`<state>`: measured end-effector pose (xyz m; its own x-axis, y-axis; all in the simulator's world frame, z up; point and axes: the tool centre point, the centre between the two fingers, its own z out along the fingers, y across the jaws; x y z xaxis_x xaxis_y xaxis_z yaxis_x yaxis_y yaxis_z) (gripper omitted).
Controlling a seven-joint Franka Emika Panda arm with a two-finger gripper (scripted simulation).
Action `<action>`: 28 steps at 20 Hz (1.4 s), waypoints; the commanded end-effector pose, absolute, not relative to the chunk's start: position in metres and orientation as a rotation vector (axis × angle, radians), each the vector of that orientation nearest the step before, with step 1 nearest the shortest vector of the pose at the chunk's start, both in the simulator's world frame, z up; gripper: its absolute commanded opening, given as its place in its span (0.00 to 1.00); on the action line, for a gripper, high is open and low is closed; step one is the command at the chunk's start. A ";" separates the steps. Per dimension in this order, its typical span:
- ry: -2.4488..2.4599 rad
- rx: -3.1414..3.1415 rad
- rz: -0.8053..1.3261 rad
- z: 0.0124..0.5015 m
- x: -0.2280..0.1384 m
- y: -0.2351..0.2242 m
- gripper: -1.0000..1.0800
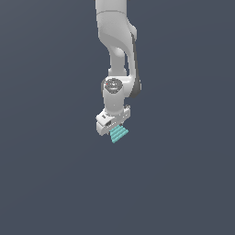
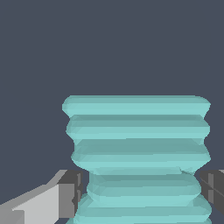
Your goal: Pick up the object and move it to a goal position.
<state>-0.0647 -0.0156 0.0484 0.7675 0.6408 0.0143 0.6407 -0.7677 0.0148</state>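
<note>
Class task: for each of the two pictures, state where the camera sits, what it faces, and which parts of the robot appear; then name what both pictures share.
Exterior view: off the arm, at a distance; it faces the white arm hanging down against plain dark grey, the gripper at its lower end, the teal object in it.
Wrist view: on the wrist, looking along the fingers; the ribbed object fills the lower frame between them.
Shared: the teal object and the gripper holding it.
</note>
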 end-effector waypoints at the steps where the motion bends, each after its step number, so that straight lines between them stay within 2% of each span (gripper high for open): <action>1: 1.067 2.945 0.030 0.061 -0.061 -0.017 0.00; 7: 1.068 2.947 0.027 0.103 -0.047 -0.020 0.00; 28: 1.066 2.953 0.014 0.297 0.021 -0.038 0.00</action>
